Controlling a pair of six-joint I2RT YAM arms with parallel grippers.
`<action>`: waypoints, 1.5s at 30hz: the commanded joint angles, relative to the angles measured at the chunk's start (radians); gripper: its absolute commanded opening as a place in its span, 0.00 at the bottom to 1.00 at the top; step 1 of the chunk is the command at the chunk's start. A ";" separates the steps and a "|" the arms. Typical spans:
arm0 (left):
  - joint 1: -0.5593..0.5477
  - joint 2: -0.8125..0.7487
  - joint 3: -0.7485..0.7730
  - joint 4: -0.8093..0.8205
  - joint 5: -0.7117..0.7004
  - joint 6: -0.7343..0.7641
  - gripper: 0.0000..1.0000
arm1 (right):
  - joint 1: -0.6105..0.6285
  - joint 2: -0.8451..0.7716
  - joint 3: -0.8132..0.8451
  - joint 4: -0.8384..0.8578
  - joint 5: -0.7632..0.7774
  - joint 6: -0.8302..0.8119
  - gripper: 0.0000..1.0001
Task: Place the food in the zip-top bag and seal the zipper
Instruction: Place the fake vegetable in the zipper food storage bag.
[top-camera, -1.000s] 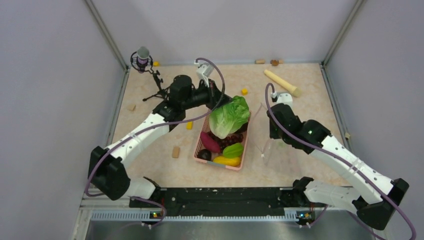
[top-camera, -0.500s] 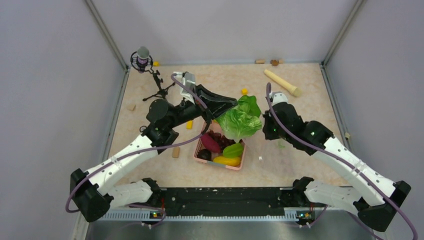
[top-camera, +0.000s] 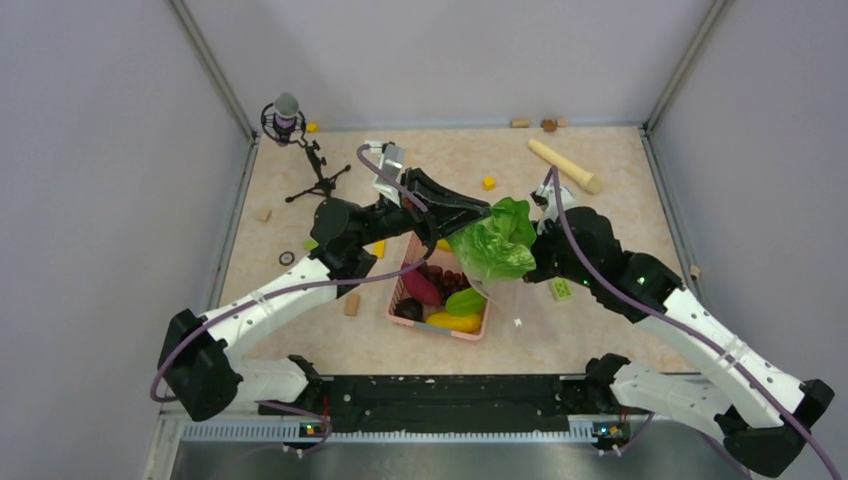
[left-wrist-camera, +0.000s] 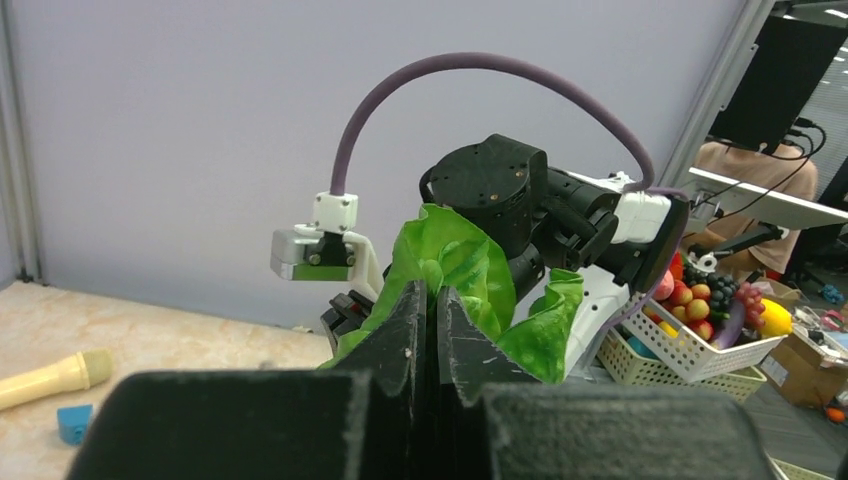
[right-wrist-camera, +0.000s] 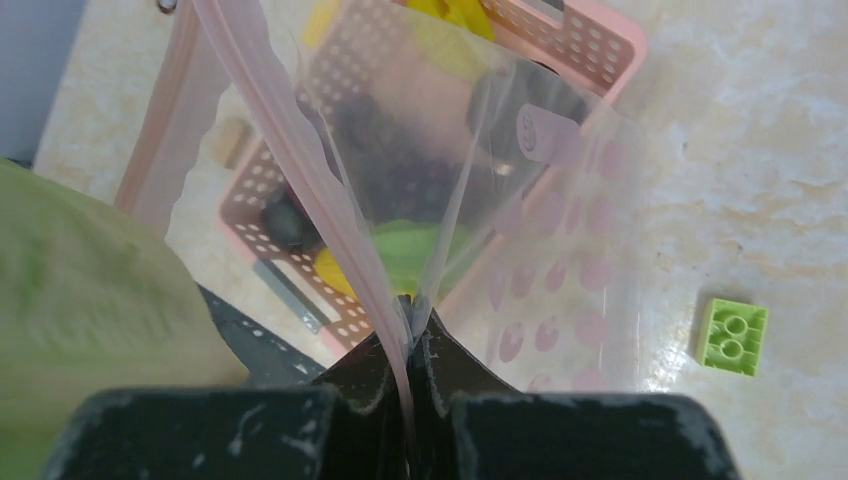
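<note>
My left gripper (top-camera: 478, 213) is shut on the big green-white lettuce head (top-camera: 497, 245) and holds it in the air over the far right corner of the pink basket (top-camera: 468, 336). In the left wrist view the jaws (left-wrist-camera: 427, 297) pinch a lettuce leaf (left-wrist-camera: 455, 262). My right gripper (top-camera: 535, 268) is just right of the lettuce. It is shut on the zip-top bag (right-wrist-camera: 530, 160) at its pinkish zipper (right-wrist-camera: 290, 150), and the bag hangs open. The magenta sweet potato (top-camera: 420, 288), green pod (top-camera: 466, 300), yellow fruit (top-camera: 453, 322) and dark pieces (top-camera: 408, 310) lie in the basket.
A beige rolling pin (top-camera: 565, 165) lies at the back right. A microphone stand (top-camera: 290, 125) is at the back left. Small blocks are scattered about: yellow (top-camera: 489, 183), green (top-camera: 561, 289) and wooden (top-camera: 352, 303). Grey walls close in the table.
My left arm has lifted the lettuce higher and a little to the right, to beside the right gripper. My right gripper has moved in towards the lettuce with the bag.
</note>
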 joint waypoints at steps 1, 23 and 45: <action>-0.003 0.031 0.028 0.215 0.010 -0.067 0.00 | -0.006 -0.077 -0.002 0.102 -0.057 0.035 0.00; -0.003 0.165 -0.098 0.384 0.094 -0.040 0.00 | -0.008 -0.157 -0.018 0.178 -0.143 0.100 0.00; -0.053 0.231 -0.115 0.191 0.223 0.269 0.00 | -0.007 -0.179 0.040 0.254 -0.198 0.231 0.00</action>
